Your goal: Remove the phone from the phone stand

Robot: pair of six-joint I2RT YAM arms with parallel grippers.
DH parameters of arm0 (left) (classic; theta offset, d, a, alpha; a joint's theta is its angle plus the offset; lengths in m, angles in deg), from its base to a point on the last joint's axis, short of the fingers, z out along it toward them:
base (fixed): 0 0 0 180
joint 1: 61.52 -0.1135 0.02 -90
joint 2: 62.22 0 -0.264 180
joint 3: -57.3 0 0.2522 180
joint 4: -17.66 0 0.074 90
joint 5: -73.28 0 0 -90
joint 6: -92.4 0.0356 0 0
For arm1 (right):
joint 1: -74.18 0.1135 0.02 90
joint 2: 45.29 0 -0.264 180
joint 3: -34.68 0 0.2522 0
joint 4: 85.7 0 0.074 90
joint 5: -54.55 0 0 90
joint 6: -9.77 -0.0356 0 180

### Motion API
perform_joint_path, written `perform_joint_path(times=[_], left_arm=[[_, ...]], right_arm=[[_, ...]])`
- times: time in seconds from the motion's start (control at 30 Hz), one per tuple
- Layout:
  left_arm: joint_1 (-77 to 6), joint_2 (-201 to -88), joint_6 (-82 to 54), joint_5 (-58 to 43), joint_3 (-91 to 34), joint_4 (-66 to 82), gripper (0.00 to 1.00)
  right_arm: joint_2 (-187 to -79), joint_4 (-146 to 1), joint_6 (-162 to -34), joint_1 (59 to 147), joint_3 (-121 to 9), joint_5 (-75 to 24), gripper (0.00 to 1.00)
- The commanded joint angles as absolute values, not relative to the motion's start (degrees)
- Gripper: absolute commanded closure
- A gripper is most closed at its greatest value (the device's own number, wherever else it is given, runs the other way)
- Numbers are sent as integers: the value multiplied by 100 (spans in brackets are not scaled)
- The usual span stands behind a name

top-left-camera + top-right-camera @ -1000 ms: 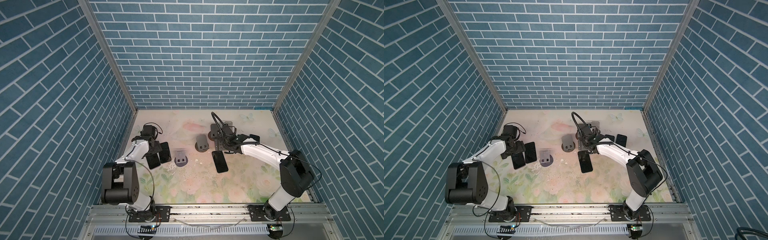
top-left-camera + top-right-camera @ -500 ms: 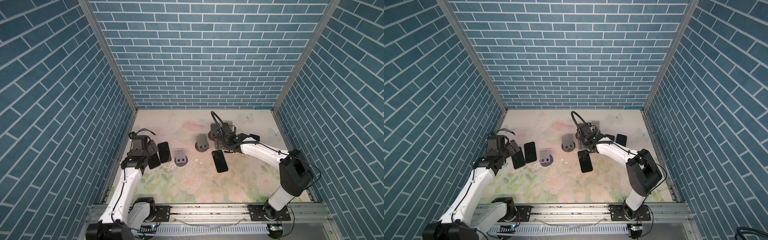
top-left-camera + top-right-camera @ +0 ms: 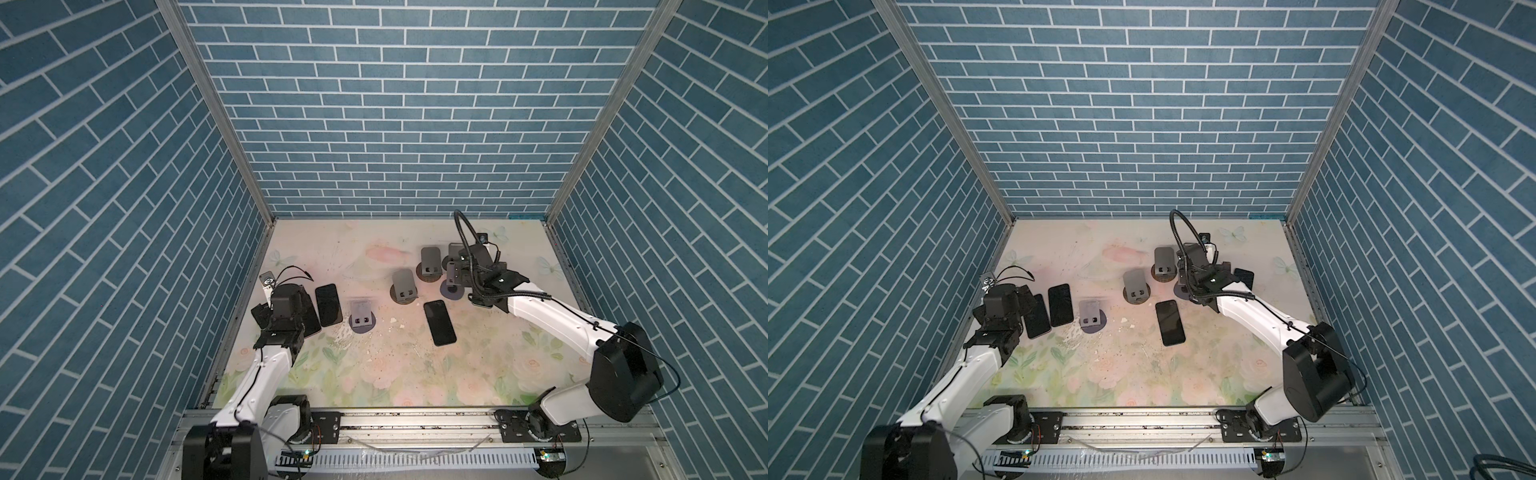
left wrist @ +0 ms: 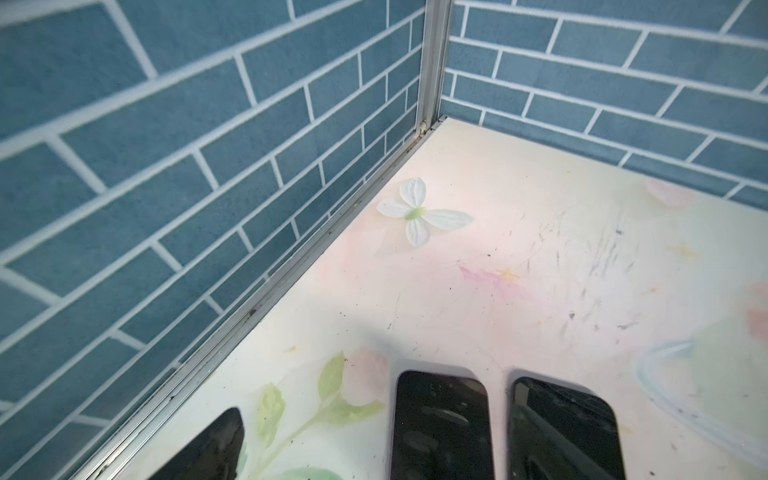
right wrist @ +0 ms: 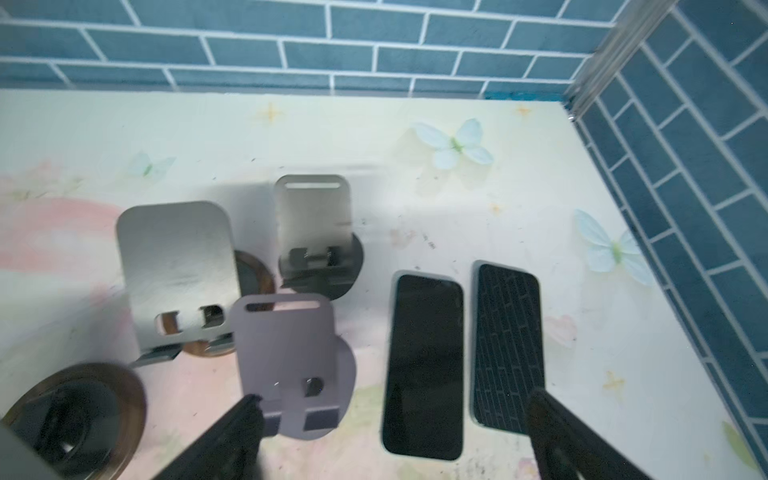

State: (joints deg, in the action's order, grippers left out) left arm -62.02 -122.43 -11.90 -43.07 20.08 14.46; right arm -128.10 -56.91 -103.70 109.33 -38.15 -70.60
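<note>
Every phone in sight lies flat on the floral table (image 3: 374, 374). The black phone (image 3: 439, 322) rests just off the table's middle toward 4 o'clock, touching neither an arm nor a stand. A grey stand (image 3: 360, 316) sits bare at 9 o'clock of the middle, and a second grey stand (image 3: 403, 286) sits bare at 12 o'clock.

The right gripper (image 5: 395, 399) hangs out toward 2 o'clock; its fingers are spread wide with nothing clasped between them. Below it stands the purple stand (image 5: 286, 357), also bare, with the right pair of phones (image 5: 424, 365) lying side by side just beside that stand. One finger (image 5: 245, 419) overlaps the purple stand's foot in the wrist view; whether they touch cannot be told.

The left gripper (image 3: 286, 305) is far out at 9 o'clock, close to the left wall (image 3: 124, 249); it is over the near edge of the left pair of phones (image 4: 440, 424), which lie side by side. Its jaws are wide apart.
</note>
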Motion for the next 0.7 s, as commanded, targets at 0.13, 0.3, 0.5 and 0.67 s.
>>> perform_joint_path(times=[0.13, 0.3, 0.5, 0.67], left_arm=[[-6152, -13359, -148, -3773, 2834, 5016, 0], [-6144, -14048, -6, -3343, 3050, 6120, 0], [-5803, -14991, 414, -3320, 2847, 6654, 0], [-5660, -15025, 529, -3521, 2427, 5997, 0]], right_arm=[[-12518, -7212, -9828, 10459, -2751, -7380, 1], [-12672, -7567, -9524, 9936, -2503, -7167, 1], [-12765, -8817, -8726, 9353, -2009, -6906, 1], [-12870, -9601, -7870, 9157, -1810, -6950, 1]])
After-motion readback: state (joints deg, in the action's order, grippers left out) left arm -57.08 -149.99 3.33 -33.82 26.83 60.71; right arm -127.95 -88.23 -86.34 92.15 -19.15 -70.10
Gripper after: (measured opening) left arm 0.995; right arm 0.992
